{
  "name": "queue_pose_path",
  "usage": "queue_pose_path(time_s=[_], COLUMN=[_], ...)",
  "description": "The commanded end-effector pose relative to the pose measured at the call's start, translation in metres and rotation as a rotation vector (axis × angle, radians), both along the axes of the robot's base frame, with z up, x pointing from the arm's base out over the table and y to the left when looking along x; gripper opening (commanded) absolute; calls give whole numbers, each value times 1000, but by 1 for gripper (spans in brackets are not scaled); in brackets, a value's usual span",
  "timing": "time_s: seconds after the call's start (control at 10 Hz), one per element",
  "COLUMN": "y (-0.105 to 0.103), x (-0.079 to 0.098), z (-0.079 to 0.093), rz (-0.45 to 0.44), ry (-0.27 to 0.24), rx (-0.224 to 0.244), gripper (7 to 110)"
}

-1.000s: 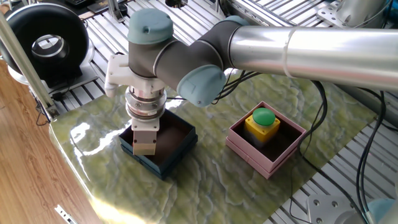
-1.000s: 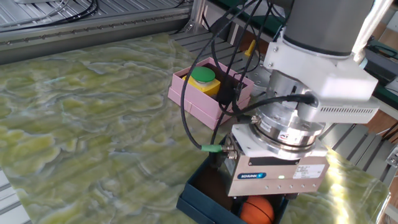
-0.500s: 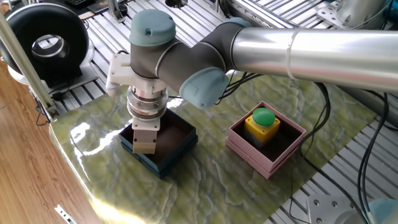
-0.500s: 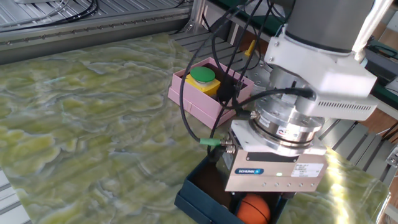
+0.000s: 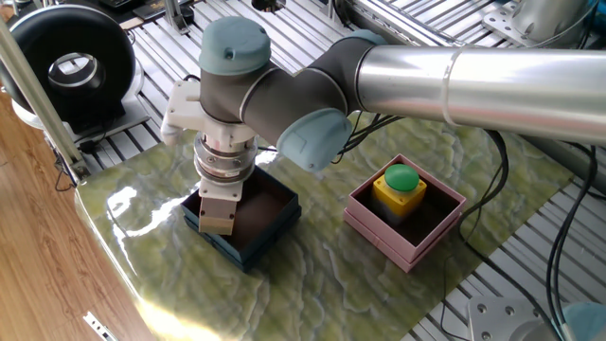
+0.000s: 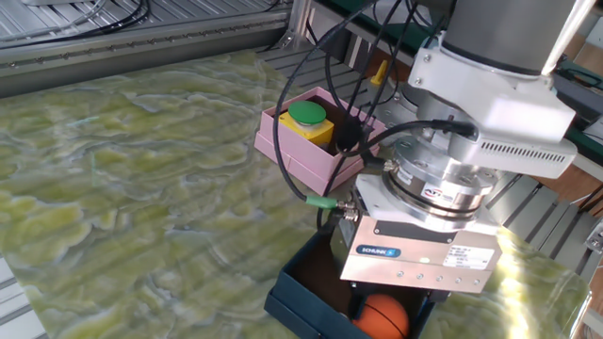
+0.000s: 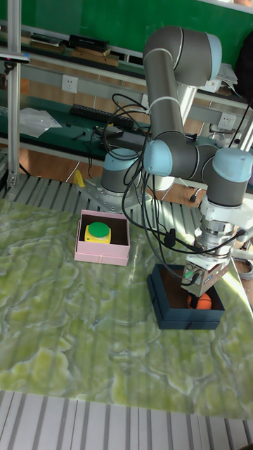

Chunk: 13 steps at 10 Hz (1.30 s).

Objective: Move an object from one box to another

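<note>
The navy-blue box (image 5: 273, 230) (image 6: 288, 290) (image 7: 163, 309) sits on the green marbled mat. My gripper (image 5: 218, 225) (image 6: 384, 303) (image 7: 202, 295) reaches down into it, and its body hides the fingers. An orange ball (image 6: 381, 317) (image 7: 204, 302) shows directly under the gripper body, held between the fingers inside the box; the first fixed view does not show it. The pink box (image 5: 379, 237) (image 6: 294, 155) (image 7: 98, 258) stands apart to the side and holds a yellow block with a green round top (image 5: 401, 184) (image 6: 306, 117) (image 7: 98, 250).
A black round device (image 5: 66, 66) stands off the mat at the back left. The mat's edge runs close to the navy box on the wooden-floor side. Black cables (image 6: 311, 85) hang from the arm over the pink box. Slatted aluminium table (image 5: 530, 284) surrounds the mat.
The gripper has stayed almost in place inside the navy box, and the orange ball is still under it. The pink box and its block have not moved.
</note>
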State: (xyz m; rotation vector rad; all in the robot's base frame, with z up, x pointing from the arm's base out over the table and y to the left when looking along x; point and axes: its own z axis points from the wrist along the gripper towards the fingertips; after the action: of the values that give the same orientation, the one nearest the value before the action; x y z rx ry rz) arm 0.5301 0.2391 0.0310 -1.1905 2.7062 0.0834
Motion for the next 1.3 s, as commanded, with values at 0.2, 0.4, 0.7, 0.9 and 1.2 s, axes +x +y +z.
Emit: queue_pose_path(time_s=[0.2,0.4,0.7,0.9,1.2], y=[8,0,-1,-5,0], x=[-6,-6,-7,-1,-9], z=[4,6,8,4,11], rz=[-41,-54,-61,-60,-77], ry=[28,28,32,10,42], rx=[42,13,9,-10,5], gripper=[7,7,7,7,7])
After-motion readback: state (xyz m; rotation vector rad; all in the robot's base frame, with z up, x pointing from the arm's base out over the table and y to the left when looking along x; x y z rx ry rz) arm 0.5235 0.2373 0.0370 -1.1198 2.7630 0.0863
